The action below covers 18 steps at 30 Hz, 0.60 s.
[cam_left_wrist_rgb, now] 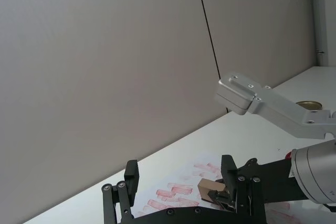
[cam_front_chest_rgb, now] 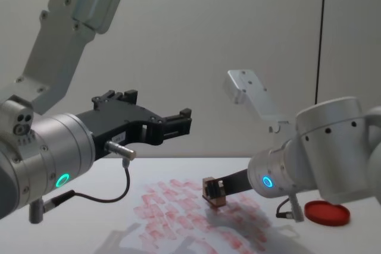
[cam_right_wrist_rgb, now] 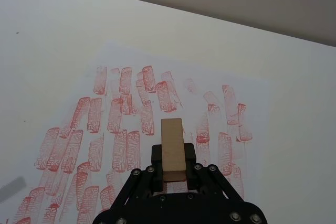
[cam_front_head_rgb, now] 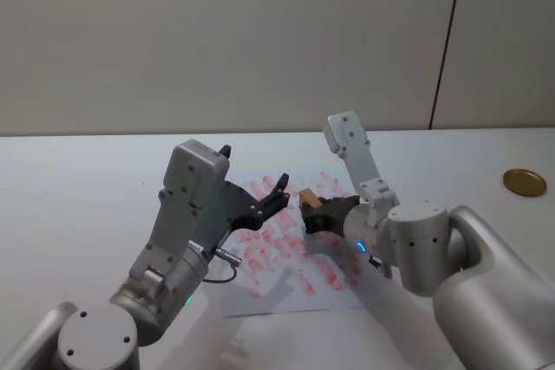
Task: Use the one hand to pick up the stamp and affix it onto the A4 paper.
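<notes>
The stamp (cam_front_head_rgb: 309, 197), a small tan wooden block, is held between the fingers of my right gripper (cam_front_head_rgb: 314, 210), the slim black one on the blue-lit arm. It hangs low over the middle of the A4 paper (cam_front_head_rgb: 279, 259); I cannot tell if it touches. In the right wrist view the stamp (cam_right_wrist_rgb: 172, 148) points at the sheet (cam_right_wrist_rgb: 126, 77), which is covered in rows of pale-red marks. The chest view shows the stamp (cam_front_chest_rgb: 212, 190) casting a shadow on the paper (cam_front_chest_rgb: 172, 218). My left gripper (cam_front_head_rgb: 254, 167) is open and empty, raised above the paper's left part.
A flat round red ink pad (cam_front_chest_rgb: 326, 212) lies on the table to the right of the paper, beside my right arm. A gold round lid (cam_front_head_rgb: 525, 182) rests at the far right. The wall stands behind the white table.
</notes>
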Each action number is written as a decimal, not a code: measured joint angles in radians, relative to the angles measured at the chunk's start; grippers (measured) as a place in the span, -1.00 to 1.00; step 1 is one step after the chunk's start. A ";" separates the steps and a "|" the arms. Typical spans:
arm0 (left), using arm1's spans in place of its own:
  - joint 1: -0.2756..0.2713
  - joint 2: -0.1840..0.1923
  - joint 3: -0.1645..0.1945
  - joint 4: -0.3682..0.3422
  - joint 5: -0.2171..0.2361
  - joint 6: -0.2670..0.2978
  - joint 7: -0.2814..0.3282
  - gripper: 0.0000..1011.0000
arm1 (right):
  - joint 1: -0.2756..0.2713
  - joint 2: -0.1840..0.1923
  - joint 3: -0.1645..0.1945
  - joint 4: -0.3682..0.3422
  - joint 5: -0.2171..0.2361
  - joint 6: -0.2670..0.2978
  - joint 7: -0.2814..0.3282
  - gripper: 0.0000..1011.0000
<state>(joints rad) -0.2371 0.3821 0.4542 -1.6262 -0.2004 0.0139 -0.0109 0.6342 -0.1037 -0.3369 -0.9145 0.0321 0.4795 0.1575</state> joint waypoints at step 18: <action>0.000 0.000 0.000 0.000 0.000 0.000 0.000 0.96 | 0.045 -0.016 0.003 0.088 -0.004 0.007 0.027 -0.57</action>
<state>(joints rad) -0.2371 0.3821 0.4542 -1.6262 -0.2004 0.0139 -0.0109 0.6788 -0.1202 -0.3334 -0.8260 0.0283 0.4866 0.1844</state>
